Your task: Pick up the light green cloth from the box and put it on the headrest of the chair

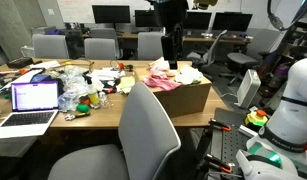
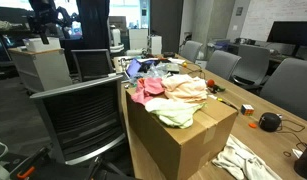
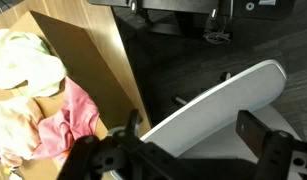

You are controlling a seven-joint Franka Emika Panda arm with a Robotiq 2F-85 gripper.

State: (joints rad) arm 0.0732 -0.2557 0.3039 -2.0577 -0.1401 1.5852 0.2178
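- In the wrist view the fingers [image 3: 265,142] are seen spread wide apart; nothing is held between them and nothing is touched.
- In an exterior view the fingers [image 1: 171,48] are seen as a dark, blocky shape hanging above the chair, clear of the heap of cloths.
- The light green cloth [image 3: 23,55] is found on the box [image 3: 88,75], up and to the left of the fingers in the wrist view. It is soft, pale and crumpled into loose folds.
- In an exterior view the same light green cloth [image 2: 176,115] is shown draped at the near edge of the box [image 2: 178,150], beside the other fabrics.
- A pink cloth [image 3: 68,125], wrinkled and bunched, is seen just left of the fingers and below the green one.
- The box is made of plain brown cardboard with flat, straight walls.
- The chair [image 3: 228,95] is framed between the spread fingers: a smooth, pale grey, curved back with a rounded top edge.
- The box is carried on a cluttered wooden worktop [image 1: 98,112].
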